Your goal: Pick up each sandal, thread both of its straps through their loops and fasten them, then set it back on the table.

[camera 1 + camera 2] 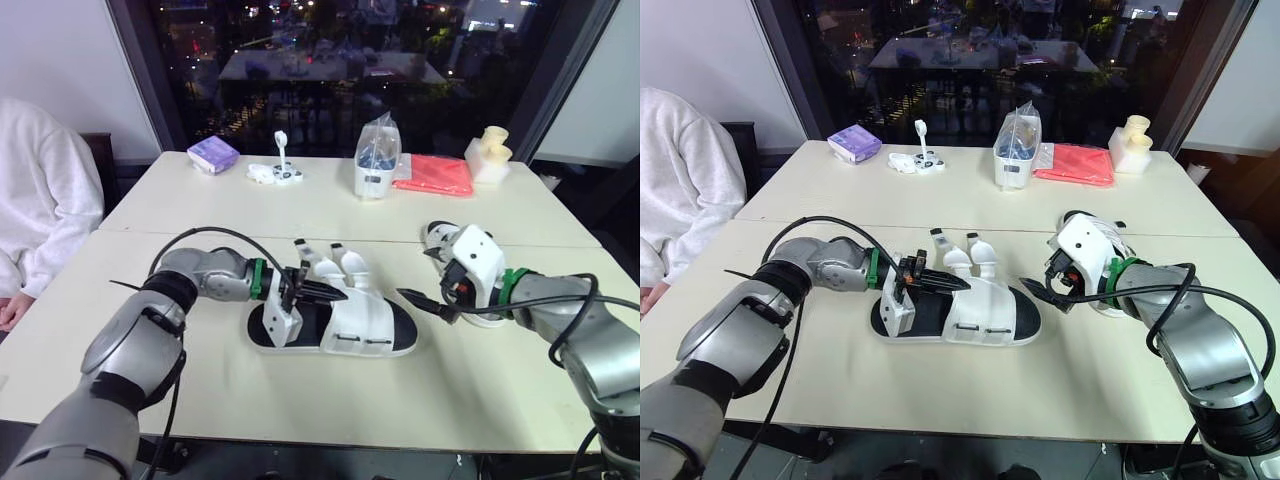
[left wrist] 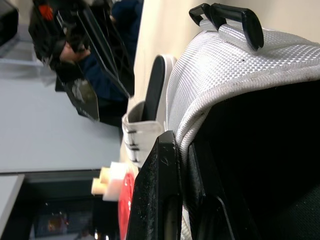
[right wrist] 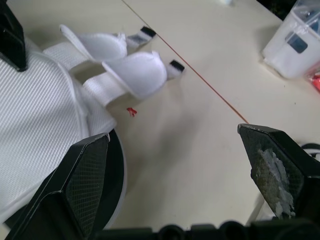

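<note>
While the white mesh sandal w/ black sole [image 1: 350, 320] is held a little above the middle of the beige table [image 1: 200, 380], straps [image 1: 340, 262] loose, the left gripper [image 1: 330, 293] has its fingers pinched on the upper's edge. The right gripper [image 3: 173, 131] is just off the sandal's right end, fingers spread wide, holding nothing. The 2nd sandal [image 1: 436, 236] is behind it, partly hidden.

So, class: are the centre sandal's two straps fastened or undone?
Undone. Both straps splay out from the sandal with their ends free, not threaded through the black loops.

Two pale tables [image 1: 200, 390] stand end to end before a dark night window [image 1: 330, 60].
</note>
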You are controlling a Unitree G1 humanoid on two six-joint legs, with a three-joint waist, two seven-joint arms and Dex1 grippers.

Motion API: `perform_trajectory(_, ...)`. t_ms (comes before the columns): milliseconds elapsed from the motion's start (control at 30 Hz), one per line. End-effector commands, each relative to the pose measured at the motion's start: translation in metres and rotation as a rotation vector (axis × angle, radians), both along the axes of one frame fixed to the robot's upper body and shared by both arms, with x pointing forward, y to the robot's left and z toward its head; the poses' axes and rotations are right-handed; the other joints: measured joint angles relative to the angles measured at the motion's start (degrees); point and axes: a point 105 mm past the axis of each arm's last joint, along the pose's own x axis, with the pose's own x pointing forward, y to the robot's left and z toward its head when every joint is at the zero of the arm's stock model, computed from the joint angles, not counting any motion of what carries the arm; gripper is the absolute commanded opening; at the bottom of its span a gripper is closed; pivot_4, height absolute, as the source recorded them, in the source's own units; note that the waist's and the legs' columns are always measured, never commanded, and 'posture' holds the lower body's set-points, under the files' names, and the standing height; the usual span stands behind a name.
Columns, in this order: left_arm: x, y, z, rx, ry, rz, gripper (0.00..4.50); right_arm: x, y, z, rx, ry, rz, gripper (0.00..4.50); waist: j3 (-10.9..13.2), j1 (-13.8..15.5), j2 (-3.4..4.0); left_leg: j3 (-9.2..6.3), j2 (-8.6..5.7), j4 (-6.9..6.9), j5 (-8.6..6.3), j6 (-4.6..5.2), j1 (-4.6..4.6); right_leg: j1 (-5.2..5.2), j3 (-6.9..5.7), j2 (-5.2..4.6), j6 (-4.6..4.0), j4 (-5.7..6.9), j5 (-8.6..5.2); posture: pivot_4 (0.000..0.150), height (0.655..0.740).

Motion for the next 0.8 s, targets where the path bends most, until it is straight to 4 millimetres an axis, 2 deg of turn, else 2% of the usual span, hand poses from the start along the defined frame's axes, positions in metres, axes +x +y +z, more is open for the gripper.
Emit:
perform_trajectory(33, -0.002, -0.004, 0.018, -0.069, -0.042, -0.031, 0.08, 0.001, 0.002, 0.011, 0.0, -0.047, 0.013, 4.5, 0.0, 0.0, 0.0, 0.0, 0.0, 0.0, 0.0, 0.0, 0.0, 0.0, 0.0, 0.0, 0.0, 0.0, 0.0, 0.15, 0.74)
perform_trajectory(500, -0.009, 0.001, -0.01, 0.025, 0.014, -0.052, 0.08, 0.002, 0.0, 0.008, -0.013, -0.044, 0.006, 4.5, 0.0, -0.01, 0.0, 0.01, 0.01, 0.01, 0.01, 0.0, 0.01, 0.0, 0.0, 0.02, 0.01, 0.02, 0.0, 0.15, 0.74)
perform_trajectory(600, -0.008, 0.004, -0.018, 0.064, 0.028, -0.037, 1.05, 0.002, 0.0, 0.007, -0.017, -0.044, 0.003, 4.5, 0.0, -0.01, 0.0, 0.01, 0.01, 0.02, 0.01, 0.0, 0.01, 0.01, -0.01, 0.02, 0.01, 0.02, 0.0, 0.15, 0.74)
perform_trajectory(800, -0.008, 0.01, -0.025, 0.107, 0.025, -0.031, 4.03, 0.002, -0.001, 0.006, -0.023, -0.042, 0.002, 4.5, -0.01, -0.02, 0.01, 0.01, 0.01, 0.03, 0.01, 0.0, 0.03, 0.03, 0.0, 0.02, 0.01, 0.02, 0.0, 0.15, 0.74)
